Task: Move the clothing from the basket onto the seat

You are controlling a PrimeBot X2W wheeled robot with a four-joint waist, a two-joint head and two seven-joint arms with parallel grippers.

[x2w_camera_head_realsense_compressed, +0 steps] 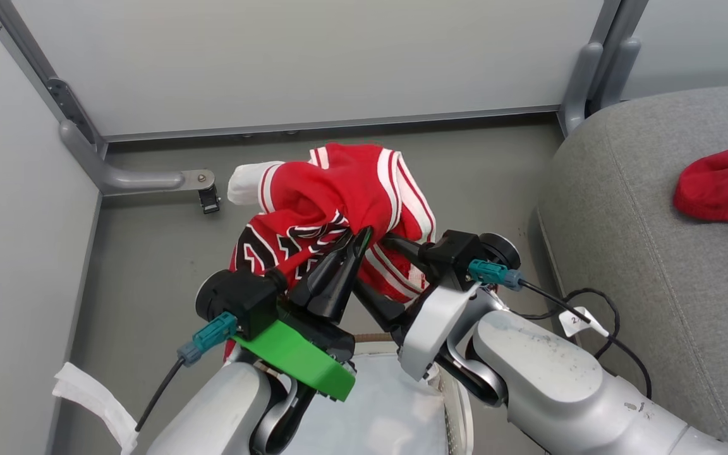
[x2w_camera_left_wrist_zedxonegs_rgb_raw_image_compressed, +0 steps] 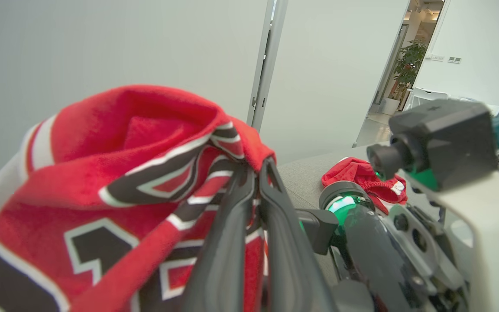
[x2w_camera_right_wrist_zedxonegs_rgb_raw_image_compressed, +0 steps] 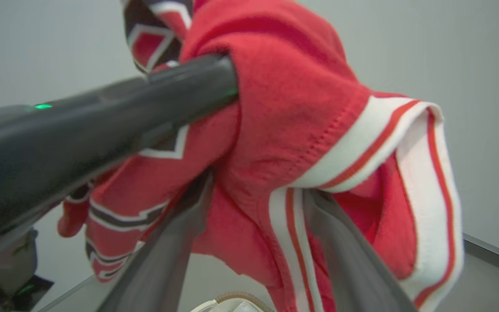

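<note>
Jersey [x2w_camera_head_realsense_compressed: 339, 196] hangs bunched, red with white stripes.

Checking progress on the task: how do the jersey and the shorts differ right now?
The jersey hangs bunched in the air, pinched by the left gripper; the shorts lie loose on the seat. The jersey shows black-and-white lettering; the shorts show no lettering. Both are red cloth.
</note>
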